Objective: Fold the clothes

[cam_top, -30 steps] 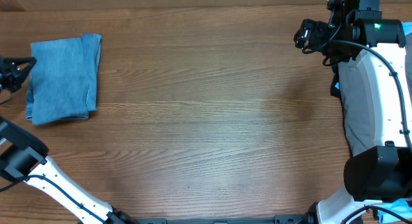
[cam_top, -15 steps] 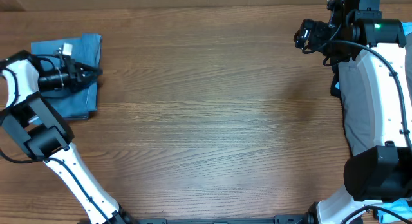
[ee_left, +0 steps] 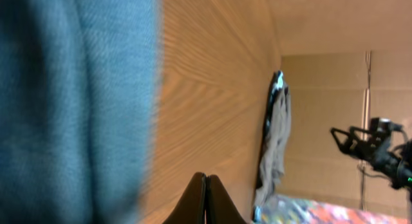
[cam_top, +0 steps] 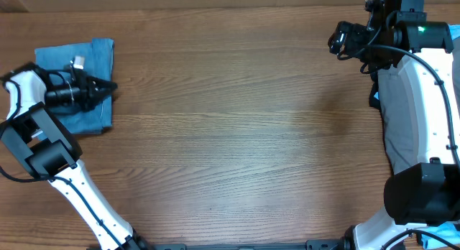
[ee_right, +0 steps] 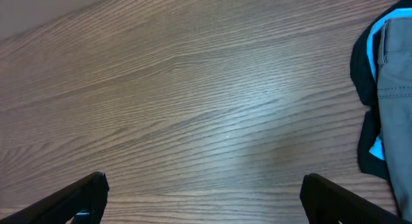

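Observation:
The folded light-blue denim jeans (cam_top: 90,59) lie at the table's far left. My left gripper (cam_top: 111,87) is shut and empty, lying low over the jeans with its tips at their right edge. In the left wrist view the jeans (ee_left: 71,102) are a blur on the left and the shut fingers (ee_left: 206,180) point over bare wood. My right gripper (cam_top: 336,40) is open and empty, high at the back right; its fingers (ee_right: 205,188) spread wide over bare table. Grey trousers (ee_right: 396,89), a black garment (ee_right: 362,69) and a pale-blue garment (ee_right: 376,47) lie together at the right edge.
The pile of grey and black clothes (cam_top: 397,113) lies along the table's right side under the right arm, and shows far off in the left wrist view (ee_left: 277,140). Cardboard walls (ee_left: 322,108) stand behind the table.
My left arm has swung in from the left edge over the folded jeans, then shifted slightly toward the front. The right arm has not moved.

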